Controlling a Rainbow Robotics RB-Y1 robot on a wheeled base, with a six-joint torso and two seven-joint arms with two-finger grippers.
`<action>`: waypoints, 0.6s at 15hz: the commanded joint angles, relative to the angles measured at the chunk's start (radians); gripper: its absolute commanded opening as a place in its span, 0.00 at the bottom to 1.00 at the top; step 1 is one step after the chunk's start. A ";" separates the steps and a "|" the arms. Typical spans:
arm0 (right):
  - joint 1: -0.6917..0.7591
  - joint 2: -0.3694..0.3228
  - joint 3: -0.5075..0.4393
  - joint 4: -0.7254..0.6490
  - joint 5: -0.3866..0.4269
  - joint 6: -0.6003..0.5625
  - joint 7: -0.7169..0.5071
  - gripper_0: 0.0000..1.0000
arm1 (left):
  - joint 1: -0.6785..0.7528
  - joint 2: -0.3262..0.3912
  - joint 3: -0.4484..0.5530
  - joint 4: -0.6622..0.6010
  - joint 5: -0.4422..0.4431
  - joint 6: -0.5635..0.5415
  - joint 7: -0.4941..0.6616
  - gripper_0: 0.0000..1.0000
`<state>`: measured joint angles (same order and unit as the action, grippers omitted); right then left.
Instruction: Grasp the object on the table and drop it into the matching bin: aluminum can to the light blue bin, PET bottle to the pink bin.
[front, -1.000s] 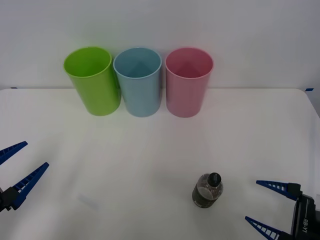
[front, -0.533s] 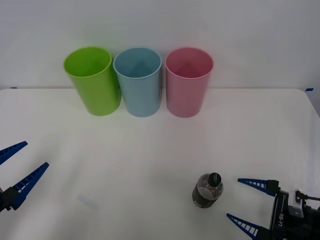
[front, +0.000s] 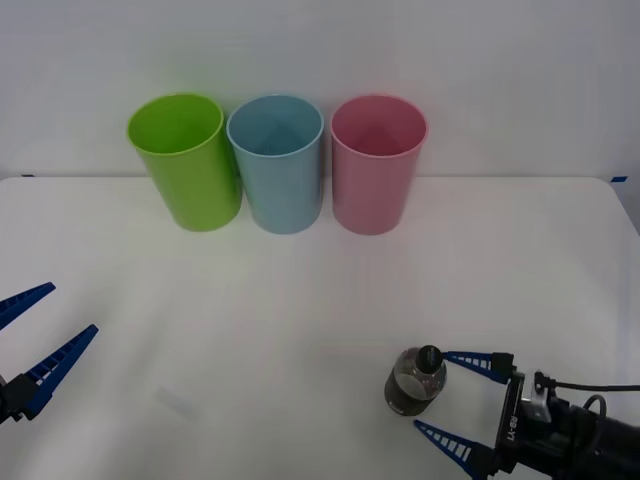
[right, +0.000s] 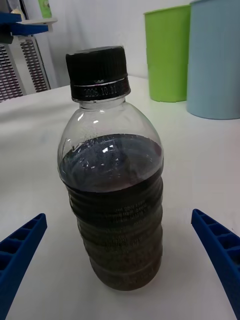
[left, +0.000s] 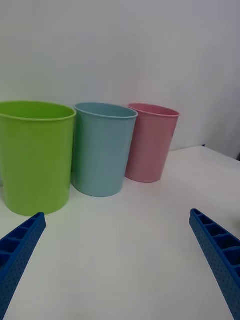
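White table (front: 300, 300), PET bottle (front: 414, 380) upright, right hand (front: 450, 400) spread beside it

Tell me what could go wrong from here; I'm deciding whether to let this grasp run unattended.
1. The right gripper is open around the PET bottle, and one fingertip is already beside the cap; a slight sideways nudge could tip the upright bottle.
2. The bottle is part full of dark liquid, so it may slip or swing.
3. The pink bin stands close beside the light blue bin; a loose drop could land wrong.
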<state>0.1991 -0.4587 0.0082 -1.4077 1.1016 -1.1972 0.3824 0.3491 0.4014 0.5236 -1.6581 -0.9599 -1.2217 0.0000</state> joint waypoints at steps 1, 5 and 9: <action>-0.015 0.006 0.039 0.000 0.000 0.036 0.010 1.00 | 0.000 0.000 0.000 0.000 0.000 0.000 0.000 1.00; -0.035 0.051 0.053 0.000 0.029 0.065 0.018 1.00 | 0.000 0.000 0.000 0.000 0.000 0.000 0.000 1.00; -0.044 0.072 0.081 0.000 0.030 0.110 0.024 1.00 | 0.000 0.000 0.000 0.000 0.000 0.000 0.000 1.00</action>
<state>0.1563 -0.3891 0.0845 -1.4080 1.1318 -1.0975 0.4043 0.3491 0.4014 0.5236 -1.6581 -0.9599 -1.2217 0.0000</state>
